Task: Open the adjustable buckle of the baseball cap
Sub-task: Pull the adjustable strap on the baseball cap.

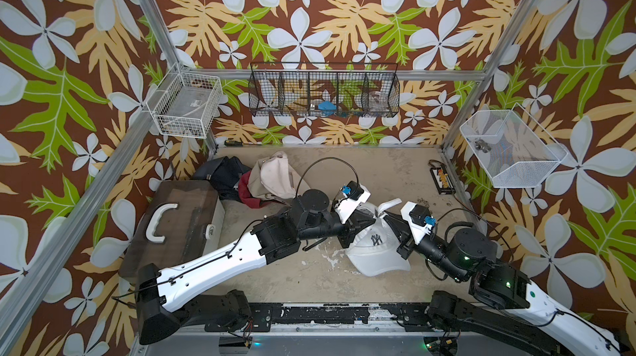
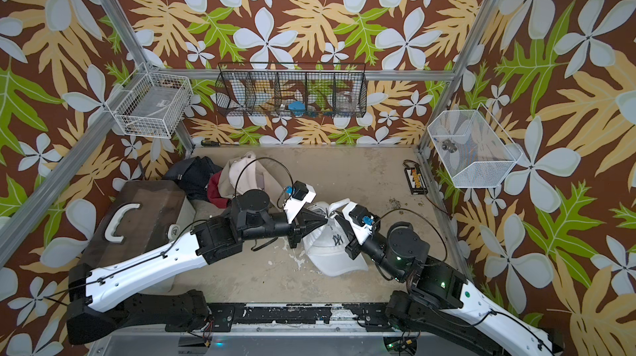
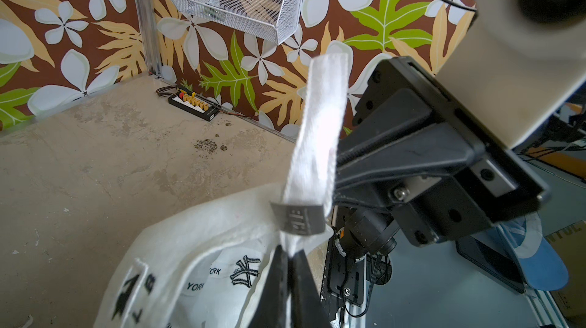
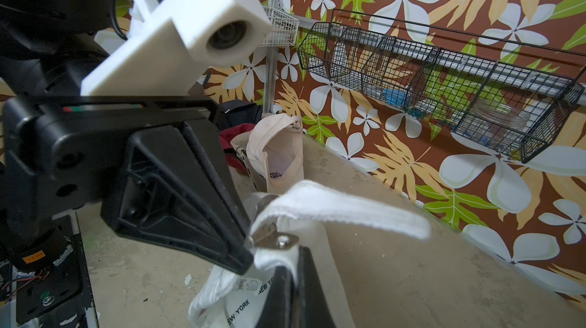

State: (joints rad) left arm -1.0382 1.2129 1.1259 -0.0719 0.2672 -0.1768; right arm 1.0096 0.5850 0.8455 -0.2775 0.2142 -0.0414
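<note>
Open surface (image 1: pixel 309 278) ringed the baseball cap (image 1: pixel 377 251); both jaws gripped its strap (image 3: pixel 320 126), seemingly either side of the buckle (image 3: pixel 299 220).

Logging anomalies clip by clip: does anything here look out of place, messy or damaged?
Spare caps lie heaped at the far left, beside the brown case. The tabletop is stained and its coating chipped, with dark crumbs near the connector board. A screwdriver lies stray at the back edge.

So both arms reach in toward the middle, left arm (image 1: pixel 213 261) stretched out low, right arm (image 1: pixel 537 297) bent in from the other side. Left gripper (image 1: pixel 372 220) and right gripper (image 1: pixel 386 216) meet almost tip to tip, each pinched tight on the cap strap (image 3: pixel 320 126).
</note>
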